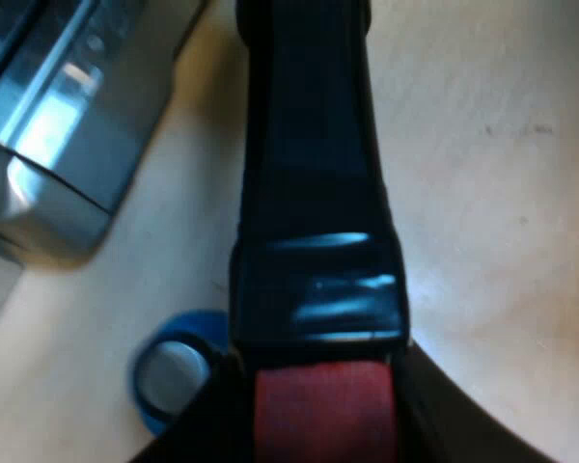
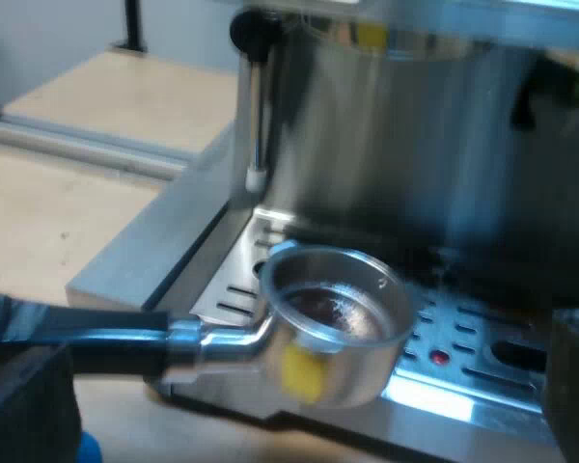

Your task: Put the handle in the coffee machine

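The red end (image 1: 318, 410) of the handle (image 1: 309, 183) is closest. The left gripper (image 1: 318, 434) is clamped on it, with a black finger against each side. The dark handle runs out over the table (image 1: 492, 193). Below it a blue tamper (image 1: 174, 374) stands on the table, near a corner of the coffee machine (image 1: 58, 125).

The right gripper (image 2: 299, 394) has its fingers (image 2: 24, 405) wide apart. Beyond them the holder (image 2: 338, 323) hangs level just above the machine's slotted drip tray (image 2: 463, 333), under the machine's front and not locked in. Its metal cup faces up with something dark brown at the bottom; I cannot tell what it is. A steam pipe (image 2: 258, 106) hangs near it.
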Controlling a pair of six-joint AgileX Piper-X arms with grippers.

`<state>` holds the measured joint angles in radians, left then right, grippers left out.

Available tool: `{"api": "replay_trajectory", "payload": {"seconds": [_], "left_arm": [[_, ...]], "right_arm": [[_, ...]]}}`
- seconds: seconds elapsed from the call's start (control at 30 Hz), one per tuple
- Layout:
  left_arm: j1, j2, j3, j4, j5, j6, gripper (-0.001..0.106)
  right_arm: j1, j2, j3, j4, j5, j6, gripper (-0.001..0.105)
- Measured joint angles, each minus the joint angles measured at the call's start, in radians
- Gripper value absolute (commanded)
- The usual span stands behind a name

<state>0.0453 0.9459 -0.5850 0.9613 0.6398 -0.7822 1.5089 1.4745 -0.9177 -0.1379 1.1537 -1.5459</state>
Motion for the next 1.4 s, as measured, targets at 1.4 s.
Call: {"api": "replay_trajectory", "payload": {"seconds": [1.4], "left_arm": [[0.106, 0.477, -0.327, 0.052, 0.116, 0.244, 0.000]], "right_arm": [[-0.158, 0.195, -0.005, -0.399, -0.020, -0.127, 0.104]]}}
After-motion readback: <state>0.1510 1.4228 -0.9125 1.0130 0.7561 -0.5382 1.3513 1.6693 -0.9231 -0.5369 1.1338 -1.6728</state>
